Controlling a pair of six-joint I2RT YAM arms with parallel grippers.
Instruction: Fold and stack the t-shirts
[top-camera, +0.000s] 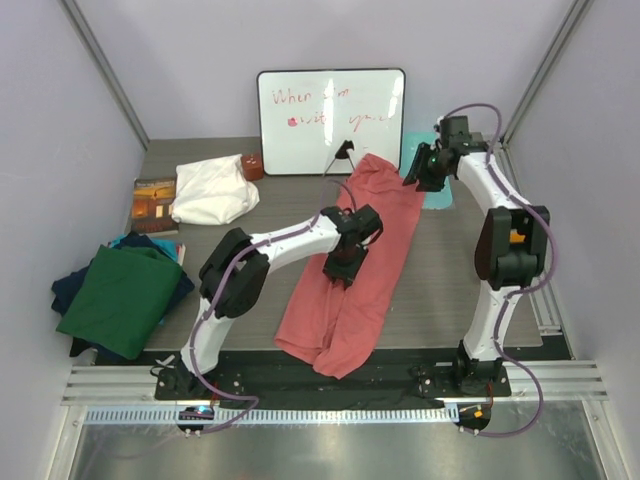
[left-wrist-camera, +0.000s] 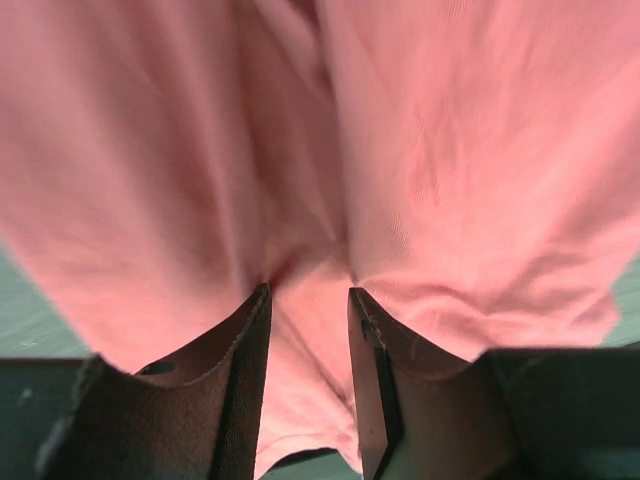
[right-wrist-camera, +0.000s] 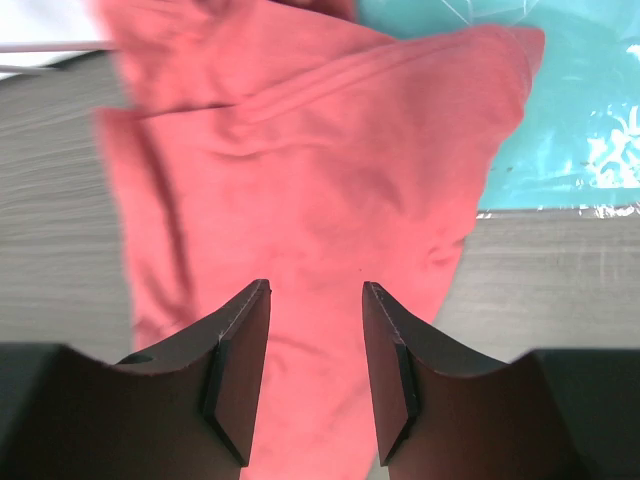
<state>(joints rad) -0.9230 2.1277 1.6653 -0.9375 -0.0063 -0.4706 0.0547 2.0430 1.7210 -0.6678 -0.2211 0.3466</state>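
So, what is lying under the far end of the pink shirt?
A teal mat pokes out from under the far right corner of the pink shirt, with grey table beside it. How far the mat reaches beneath the cloth is covered and cannot be seen.

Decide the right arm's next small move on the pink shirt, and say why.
Probably draw the right gripper back from the far end of the pink shirt, toward the shirt's right edge: its jaws stand open over that fabric, which lies as a long strip.

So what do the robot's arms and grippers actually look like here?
The left arm and right arm have white links, black joint housings and thin purple cables along them. An orange patch shows behind the right elbow. Fingers are dark, flat, tapered.
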